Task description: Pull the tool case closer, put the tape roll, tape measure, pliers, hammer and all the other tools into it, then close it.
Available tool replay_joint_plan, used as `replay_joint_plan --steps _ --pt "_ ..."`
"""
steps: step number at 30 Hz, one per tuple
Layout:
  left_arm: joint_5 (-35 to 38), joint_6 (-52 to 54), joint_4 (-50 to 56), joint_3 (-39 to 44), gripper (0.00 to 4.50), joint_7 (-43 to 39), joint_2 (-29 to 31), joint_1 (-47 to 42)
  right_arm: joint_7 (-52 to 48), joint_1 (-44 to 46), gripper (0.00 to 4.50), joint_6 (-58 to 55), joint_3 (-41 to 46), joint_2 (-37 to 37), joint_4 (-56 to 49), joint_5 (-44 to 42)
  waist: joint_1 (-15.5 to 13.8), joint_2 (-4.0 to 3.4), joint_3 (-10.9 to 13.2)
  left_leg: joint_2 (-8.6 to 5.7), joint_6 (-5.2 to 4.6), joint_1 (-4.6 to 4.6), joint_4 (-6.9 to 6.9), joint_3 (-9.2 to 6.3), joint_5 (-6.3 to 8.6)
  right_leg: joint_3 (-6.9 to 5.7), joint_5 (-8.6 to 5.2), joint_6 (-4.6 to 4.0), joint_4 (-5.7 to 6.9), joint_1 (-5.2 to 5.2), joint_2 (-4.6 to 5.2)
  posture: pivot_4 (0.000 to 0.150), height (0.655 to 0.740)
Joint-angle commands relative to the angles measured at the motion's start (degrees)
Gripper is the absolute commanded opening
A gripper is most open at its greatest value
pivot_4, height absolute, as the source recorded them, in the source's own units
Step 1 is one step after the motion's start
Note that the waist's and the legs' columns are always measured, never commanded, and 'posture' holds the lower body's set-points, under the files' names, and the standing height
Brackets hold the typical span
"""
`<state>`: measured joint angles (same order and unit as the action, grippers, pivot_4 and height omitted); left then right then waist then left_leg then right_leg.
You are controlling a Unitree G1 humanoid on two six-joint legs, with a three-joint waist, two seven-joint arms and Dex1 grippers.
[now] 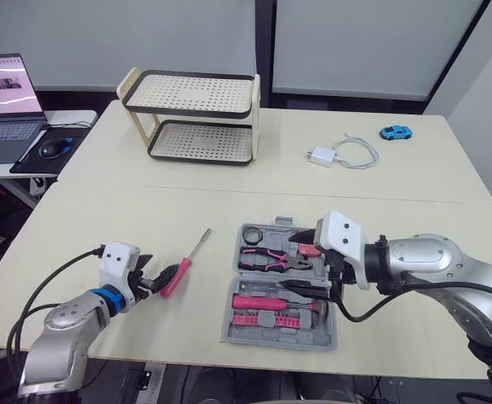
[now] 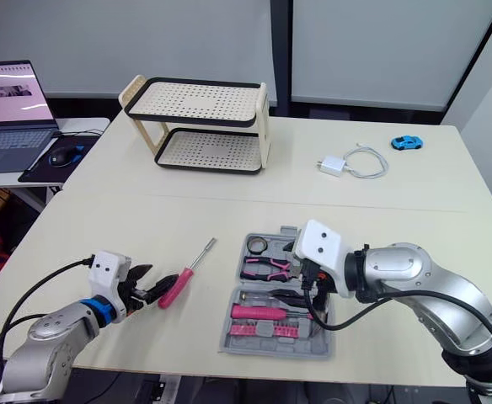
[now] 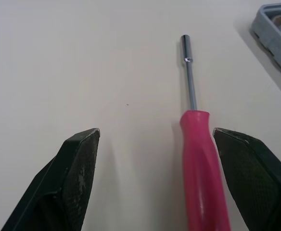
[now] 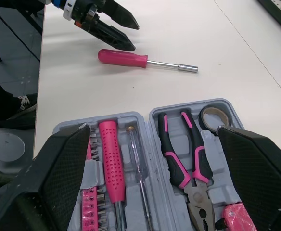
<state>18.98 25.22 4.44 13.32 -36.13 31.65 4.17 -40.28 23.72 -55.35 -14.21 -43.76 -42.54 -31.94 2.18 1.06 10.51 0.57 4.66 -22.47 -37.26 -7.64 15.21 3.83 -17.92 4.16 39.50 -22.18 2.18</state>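
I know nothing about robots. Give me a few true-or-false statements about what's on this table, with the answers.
1. The tool case is open. True.
2. The pink screwdriver lies inside the case. False: it lies on the table beside the case, with the open left gripper close to its handle.
3. The pliers sit in the case. True.
4. The right gripper holds the tape roll. False: it hangs open over the case, and the tape roll sits in the case.
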Motion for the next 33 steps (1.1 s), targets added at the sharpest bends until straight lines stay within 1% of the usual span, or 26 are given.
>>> replay_joint_plan --steps 1,5,13,19,22,23,25,30,31,33 --pt "-1.10 -2.31 -1.32 -2.10 3.92 -1.16 -0.22 -0.68 -0.11 0.72 4.50 1.60 -0.43 0.45 -0.98 0.95 0.02 0.00 0.00 0.00 0.00 0.00 0.04 0.01 0.00 0.01 0.00 0.00 -0.02 0.00 0.00 0.150 0.7350" --pt "-1.39 -3.19 -2.34 -3.42 3.92 -1.71 -0.44 -1.62 -0.45 0.72 4.50 1.46 -0.89 0.73 -1.08 1.29 0.01 0.00 0.00 0.02 0.00 0.00 0.15 -0.04 0.00 -0.04 0.00 0.00 -0.08 -0.02 0.00 0.150 0.7350" --pt "-3.69 -3.44 -4.51 -6.42 3.92 -0.14 -1.44 -4.73 -0.80 0.88 4.50 0.03 -0.75 1.15 -1.65 0.75 -0.02 0.00 0.00 0.01 0.00 0.02 0.16 -0.02 -0.01 -0.03 0.00 0.00 -0.08 -0.02 0.00 0.150 0.7350" --pt "-5.81 -2.87 -5.63 -7.67 3.92 1.04 -1.39 -5.26 -1.09 1.03 4.50 -0.29 -0.54 1.11 -1.75 0.56 -0.03 0.00 0.00 0.01 0.01 0.03 0.18 -0.04 -0.01 -0.04 0.00 0.00 -0.07 -0.01 0.00 0.150 0.7350" --pt "-6.24 -2.83 -5.85 -8.25 3.34 0.26 -1.10 -4.84 -1.17 0.97 4.50 -0.36 -0.39 0.98 -1.79 0.46 -0.02 0.00 0.00 0.01 0.01 0.05 0.18 -0.03 -0.01 -0.03 0.00 0.00 -0.07 -0.01 0.00 0.150 0.7350" --pt "-6.21 -2.70 -5.87 -8.32 3.08 -0.01 -1.10 -4.79 -1.18 0.95 4.50 -0.37 -0.36 0.96 -1.79 0.44 -0.03 0.00 0.00 0.01 0.01 0.05 0.18 -0.03 -0.01 -0.03 0.00 0.00 -0.07 -0.01 0.00 0.150 0.7350" --pt "-6.49 -2.99 -5.78 -8.88 2.36 -0.87 -0.84 -4.60 -1.18 0.78 4.50 -0.41 -0.23 0.80 -1.92 0.42 -0.04 0.00 0.00 0.01 0.01 0.05 0.18 -0.03 -0.01 -0.03 0.00 0.00 -0.08 0.00 0.00 0.150 0.7350" --pt "-7.05 -4.40 -5.38 -8.77 0.89 -1.82 0.00 -3.93 -1.11 0.08 4.50 -0.61 0.44 0.24 -2.36 0.19 -0.04 -0.02 -0.01 0.01 0.01 0.08 0.20 -0.02 -0.01 -0.02 0.00 0.00 -0.08 0.01 0.00 0.150 0.7350" --pt "-7.33 -5.26 -5.49 -8.63 0.73 -2.17 0.49 -3.84 -1.07 -0.13 4.50 -0.63 0.62 0.14 -2.44 0.14 -0.03 -0.01 -0.01 0.01 0.01 0.09 0.20 -0.02 -0.01 -0.02 0.00 0.00 -0.07 0.01 0.00 0.150 0.7350" --pt "-7.18 -6.15 -5.59 -7.80 0.74 -2.68 1.17 -3.74 -0.96 -0.49 4.50 -0.66 0.92 0.08 -2.55 0.08 0.03 -0.02 -0.01 0.02 0.01 0.09 0.21 -0.03 -0.01 -0.03 0.00 0.00 -0.07 0.01 -0.01 0.150 0.7350"
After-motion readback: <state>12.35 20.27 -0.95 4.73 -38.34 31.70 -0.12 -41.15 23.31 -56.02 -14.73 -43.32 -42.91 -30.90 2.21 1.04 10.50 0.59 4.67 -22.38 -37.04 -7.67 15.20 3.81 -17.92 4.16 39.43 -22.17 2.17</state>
